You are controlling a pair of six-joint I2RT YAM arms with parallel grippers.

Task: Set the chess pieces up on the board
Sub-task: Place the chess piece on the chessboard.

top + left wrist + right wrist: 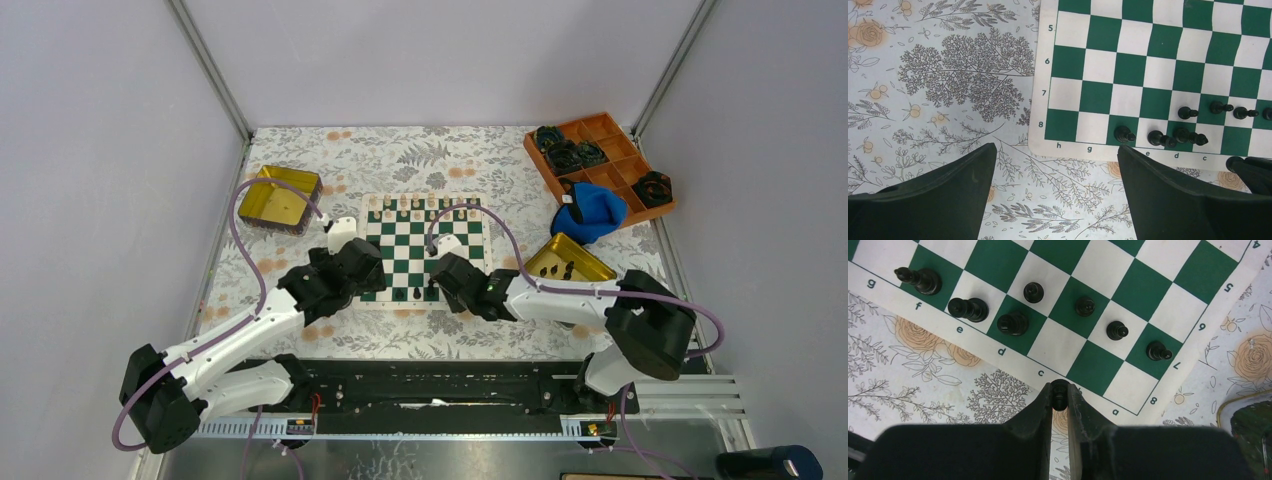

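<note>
Robot lab test cell, not a home: plain white panel walls (90, 150) w/ aluminium corner posts (215, 70). Left arm (235, 340) & right arm (565, 298) bolted to black slotted rail (440, 395) at near edge. Loose purple cables (240, 230); floral cloth over the surface (440, 150).

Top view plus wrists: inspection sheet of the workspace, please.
surface: floral tablecloth, flat.
job's things: board centred; cream pieces on far rows; seven black pieces on near rows; more in right tin.
clutter: left tin; orange tray with rings; blue cloth.
grippers: left gripper open, empty, by board's near corner; right gripper shut on a black piece at board's near edge.
cables: purple cable arcs over board.
surroundings: grey walls.
</note>
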